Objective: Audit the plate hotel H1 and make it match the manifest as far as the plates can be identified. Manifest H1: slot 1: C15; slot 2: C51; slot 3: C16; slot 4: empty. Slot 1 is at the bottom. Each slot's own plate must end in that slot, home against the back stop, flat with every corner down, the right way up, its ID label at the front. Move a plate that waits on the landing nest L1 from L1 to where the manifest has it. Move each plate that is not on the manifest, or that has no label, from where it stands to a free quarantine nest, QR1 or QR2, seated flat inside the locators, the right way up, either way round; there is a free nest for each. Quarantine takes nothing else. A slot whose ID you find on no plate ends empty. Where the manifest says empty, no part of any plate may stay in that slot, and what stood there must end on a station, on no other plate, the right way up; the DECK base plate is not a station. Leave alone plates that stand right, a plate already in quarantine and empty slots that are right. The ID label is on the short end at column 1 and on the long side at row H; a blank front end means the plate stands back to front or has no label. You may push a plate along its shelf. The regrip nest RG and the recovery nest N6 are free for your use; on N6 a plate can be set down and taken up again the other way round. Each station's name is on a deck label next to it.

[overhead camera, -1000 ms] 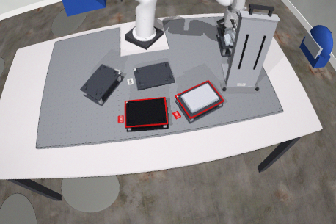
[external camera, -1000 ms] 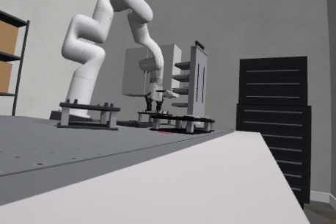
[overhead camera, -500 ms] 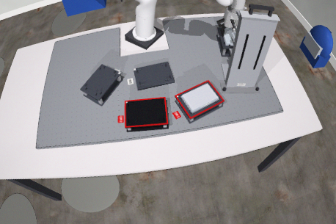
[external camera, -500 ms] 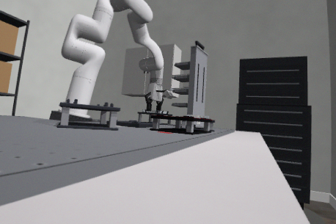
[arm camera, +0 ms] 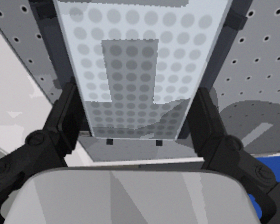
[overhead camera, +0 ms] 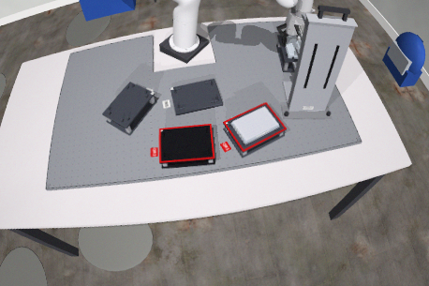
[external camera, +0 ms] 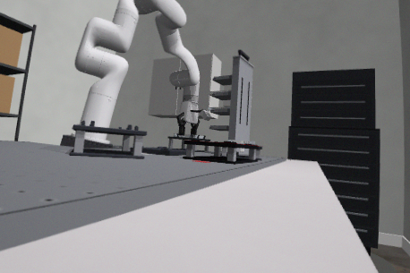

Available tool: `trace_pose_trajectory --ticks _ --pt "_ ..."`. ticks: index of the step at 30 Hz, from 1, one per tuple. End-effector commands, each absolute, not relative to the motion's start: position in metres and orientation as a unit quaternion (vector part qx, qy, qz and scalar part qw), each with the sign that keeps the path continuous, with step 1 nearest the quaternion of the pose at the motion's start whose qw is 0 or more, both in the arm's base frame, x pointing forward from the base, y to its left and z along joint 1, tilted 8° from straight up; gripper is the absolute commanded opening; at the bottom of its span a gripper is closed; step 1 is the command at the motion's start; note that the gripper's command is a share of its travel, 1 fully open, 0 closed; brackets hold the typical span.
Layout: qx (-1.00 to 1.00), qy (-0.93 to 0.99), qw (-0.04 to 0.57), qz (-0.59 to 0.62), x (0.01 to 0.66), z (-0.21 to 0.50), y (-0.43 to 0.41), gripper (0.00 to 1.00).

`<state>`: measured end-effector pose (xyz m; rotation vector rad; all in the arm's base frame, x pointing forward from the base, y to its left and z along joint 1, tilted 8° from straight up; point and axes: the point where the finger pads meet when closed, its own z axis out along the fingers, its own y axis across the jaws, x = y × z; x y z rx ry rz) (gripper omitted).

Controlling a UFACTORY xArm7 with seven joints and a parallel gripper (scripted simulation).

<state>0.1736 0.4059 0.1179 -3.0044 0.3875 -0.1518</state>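
The plate hotel stood at the table's far right corner, and the arm was working its open front. From the side view, its shelves looked mostly bare, so much of the audit seemed handled; slot contents could not be read for sure. Toward the near edge, one red-framed quarantine nest looked empty while its neighbour carried a pale plate. Two dark nests sat left of centre, unloaded. At the hotel, the gripper had its fingers spread wide beside a white well plate, letting go rather than clamped, the plate apparently resting on a dark nest on the table.
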Motion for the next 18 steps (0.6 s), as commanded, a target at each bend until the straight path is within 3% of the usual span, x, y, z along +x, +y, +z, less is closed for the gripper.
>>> trace_pose_trajectory --ticks 1,18 --pt "-0.989 0.127 0.056 -0.05 0.174 0.119 0.407 1.0" --pt "-0.989 0.127 0.056 -0.05 0.172 0.137 0.405 1.0"
